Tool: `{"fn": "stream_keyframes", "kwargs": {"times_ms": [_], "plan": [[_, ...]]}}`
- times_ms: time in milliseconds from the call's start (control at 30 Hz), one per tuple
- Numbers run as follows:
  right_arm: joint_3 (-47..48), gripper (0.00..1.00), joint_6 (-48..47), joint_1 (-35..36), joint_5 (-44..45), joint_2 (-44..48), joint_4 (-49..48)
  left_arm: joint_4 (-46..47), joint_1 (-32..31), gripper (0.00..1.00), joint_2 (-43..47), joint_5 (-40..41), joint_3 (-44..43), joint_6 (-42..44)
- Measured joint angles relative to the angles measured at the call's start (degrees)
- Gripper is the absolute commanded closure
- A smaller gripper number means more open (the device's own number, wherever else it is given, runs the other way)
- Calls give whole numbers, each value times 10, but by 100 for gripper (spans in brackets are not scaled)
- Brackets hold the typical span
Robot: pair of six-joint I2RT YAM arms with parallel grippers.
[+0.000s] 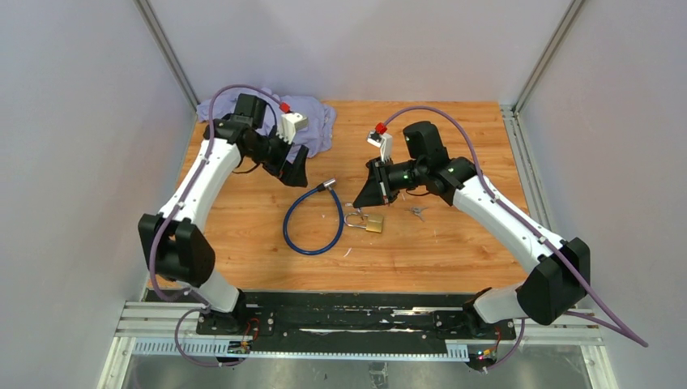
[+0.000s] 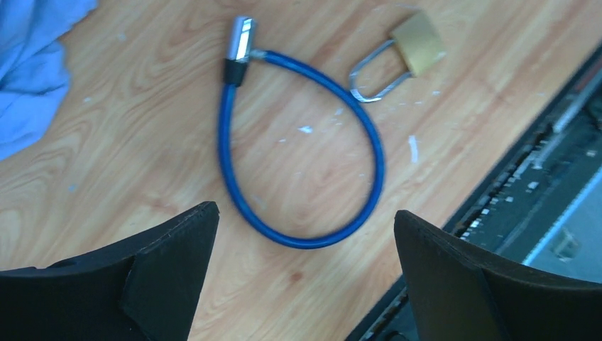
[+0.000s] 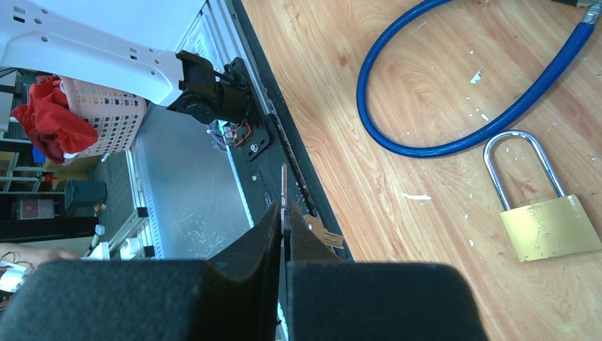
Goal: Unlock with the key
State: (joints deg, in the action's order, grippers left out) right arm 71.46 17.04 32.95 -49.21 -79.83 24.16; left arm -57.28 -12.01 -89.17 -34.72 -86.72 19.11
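A brass padlock (image 1: 373, 223) with a steel shackle lies on the wooden table; it also shows in the left wrist view (image 2: 417, 44) and the right wrist view (image 3: 550, 227). My right gripper (image 1: 357, 202) hovers just left of and above it, shut on a thin key (image 3: 284, 186) whose blade sticks out past the fingertips (image 3: 298, 238). A second brass key (image 3: 324, 235) hangs beside the fingers. My left gripper (image 1: 295, 172) is open and empty, above the table behind the blue cable; its jaws stand wide apart in its wrist view (image 2: 305, 231).
A blue cable lock (image 1: 312, 223) lies looped beside the padlock, its metal end (image 2: 241, 39) pointing to the back. Small loose keys (image 1: 417, 212) lie right of the padlock. A purple cloth (image 1: 312, 121) sits at the back left. The black rail (image 1: 340, 312) runs along the near edge.
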Motion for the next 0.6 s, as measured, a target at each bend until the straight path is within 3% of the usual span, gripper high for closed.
{"fn": "stream_keyframes", "kwargs": {"times_ms": [233, 400, 600], "plan": [[0, 99, -3, 0, 10, 4, 3, 11, 21, 2, -123, 83, -30, 7], [0, 99, -4, 0, 14, 8, 7, 32, 21, 0, -208, 94, -57, 1], [0, 100, -6, 0, 20, 11, 11, 64, -4, 7, -242, 111, -55, 13]]}}
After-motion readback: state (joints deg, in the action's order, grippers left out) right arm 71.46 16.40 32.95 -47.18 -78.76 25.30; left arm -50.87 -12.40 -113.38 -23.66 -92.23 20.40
